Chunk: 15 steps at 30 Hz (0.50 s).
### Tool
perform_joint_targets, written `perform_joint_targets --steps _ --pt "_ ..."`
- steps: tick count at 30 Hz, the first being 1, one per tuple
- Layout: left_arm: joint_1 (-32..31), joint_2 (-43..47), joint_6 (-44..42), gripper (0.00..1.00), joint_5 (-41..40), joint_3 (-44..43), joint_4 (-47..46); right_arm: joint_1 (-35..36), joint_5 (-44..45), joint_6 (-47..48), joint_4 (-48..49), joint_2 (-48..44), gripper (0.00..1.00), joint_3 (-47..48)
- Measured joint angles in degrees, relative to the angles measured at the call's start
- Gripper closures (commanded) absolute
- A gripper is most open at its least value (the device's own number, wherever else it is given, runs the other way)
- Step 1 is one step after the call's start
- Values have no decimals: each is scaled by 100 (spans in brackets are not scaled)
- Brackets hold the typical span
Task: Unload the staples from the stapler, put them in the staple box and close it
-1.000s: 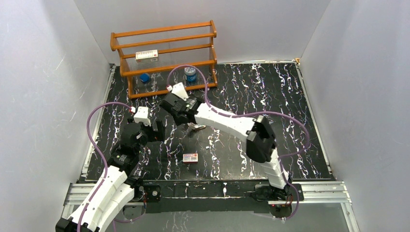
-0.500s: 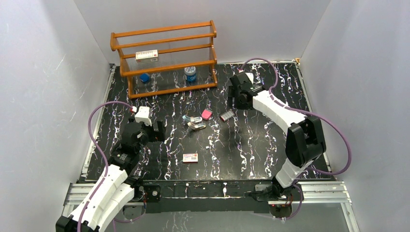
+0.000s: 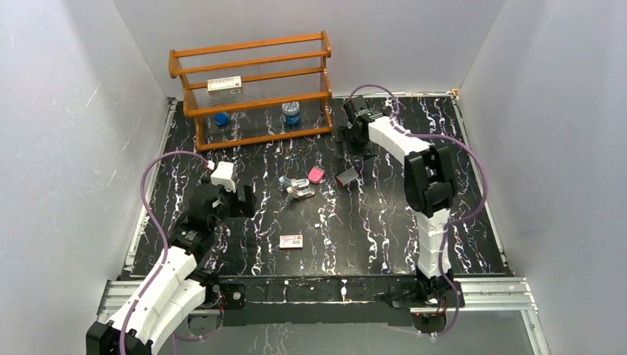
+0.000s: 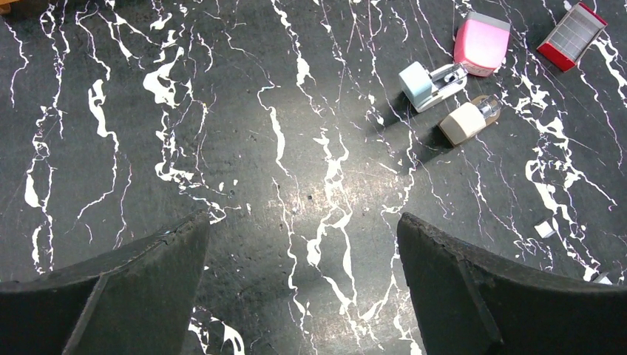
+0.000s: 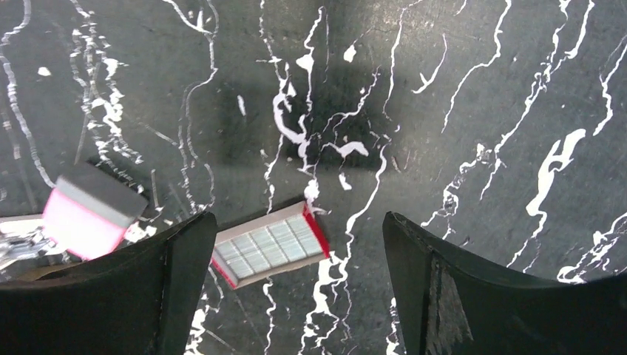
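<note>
The light-blue mini stapler (image 3: 297,183) lies on the black marbled table (image 3: 414,229) near the middle, also in the left wrist view (image 4: 432,83). A cream piece with a silvery end (image 4: 469,118) lies right beside it. My left gripper (image 3: 244,200) is open and empty, to the stapler's left; its jaws stand wide over bare table (image 4: 303,229). My right gripper (image 3: 347,144) is open and empty (image 5: 299,222), behind the stapler, above an open red-edged tray of staples (image 5: 270,244). Only a blurred silvery bit of the stapler shows at the right wrist view's left edge.
A pink block (image 3: 316,174) lies between the stapler and the staple tray (image 3: 347,177). A flat white box with a red label (image 3: 291,241) lies nearer the front. An orange wooden rack (image 3: 251,89) at the back left holds another labelled box (image 3: 225,86) and blue items.
My right arm has swung away from over the stapler to the back of the table, uncovering the stapler, pink block and staple tray. My left gripper has shifted slightly right.
</note>
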State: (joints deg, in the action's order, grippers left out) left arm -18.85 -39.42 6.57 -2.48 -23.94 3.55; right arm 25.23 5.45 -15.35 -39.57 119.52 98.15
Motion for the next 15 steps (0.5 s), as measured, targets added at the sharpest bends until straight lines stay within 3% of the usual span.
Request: perform_joint_targets --steps 8,15 --pt "0 -46 -13 6 85 -68 -4 2 28 262 -245 656 16 640" --pt "0 -59 -17 6 190 -70 -7 37 -7 245 -361 804 21 448"
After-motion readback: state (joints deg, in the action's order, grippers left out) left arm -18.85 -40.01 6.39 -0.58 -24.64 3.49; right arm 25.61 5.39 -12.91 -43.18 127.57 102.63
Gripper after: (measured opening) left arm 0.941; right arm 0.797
